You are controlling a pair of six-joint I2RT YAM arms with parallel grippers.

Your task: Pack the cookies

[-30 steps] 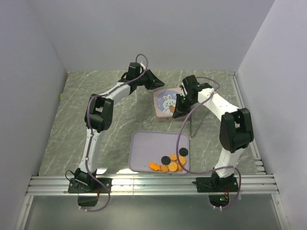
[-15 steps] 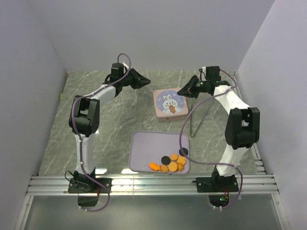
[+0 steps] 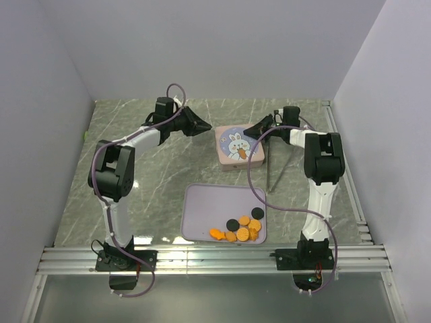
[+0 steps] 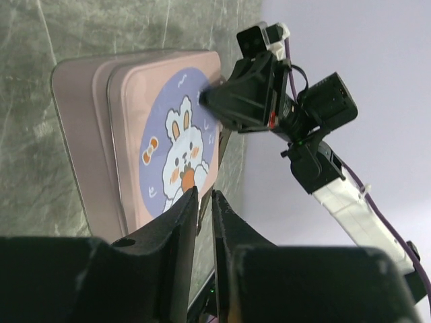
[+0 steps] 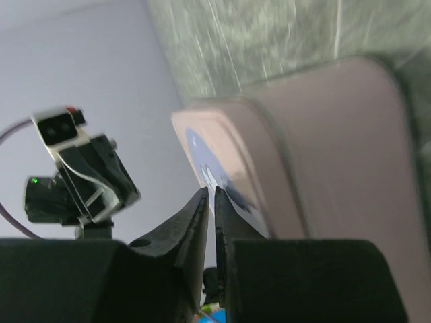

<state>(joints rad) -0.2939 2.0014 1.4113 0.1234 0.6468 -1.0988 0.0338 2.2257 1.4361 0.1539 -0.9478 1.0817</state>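
The cookies (image 3: 242, 227), several orange pieces and two black rounds, lie in the near right corner of a flat lavender tray (image 3: 202, 205). A closed pink square tin (image 3: 238, 147) with a rabbit on its lid stands behind the tray. It also shows in the left wrist view (image 4: 168, 128) and the right wrist view (image 5: 323, 134). My left gripper (image 3: 204, 129) (image 4: 204, 192) is slightly open and empty, just left of the tin. My right gripper (image 3: 250, 129) (image 5: 210, 190) is shut and empty at the tin's far right corner. Its tip (image 4: 209, 99) shows by the lid's edge.
A thin grey metal stand (image 3: 273, 171) leans just right of the tin. White walls close in the marble table on the left, back and right. A metal rail (image 3: 215, 259) with the arm bases runs along the near edge.
One second ago both grippers were at the tin. They then swung out and away from it. Now both have come back in to its left and right sides.
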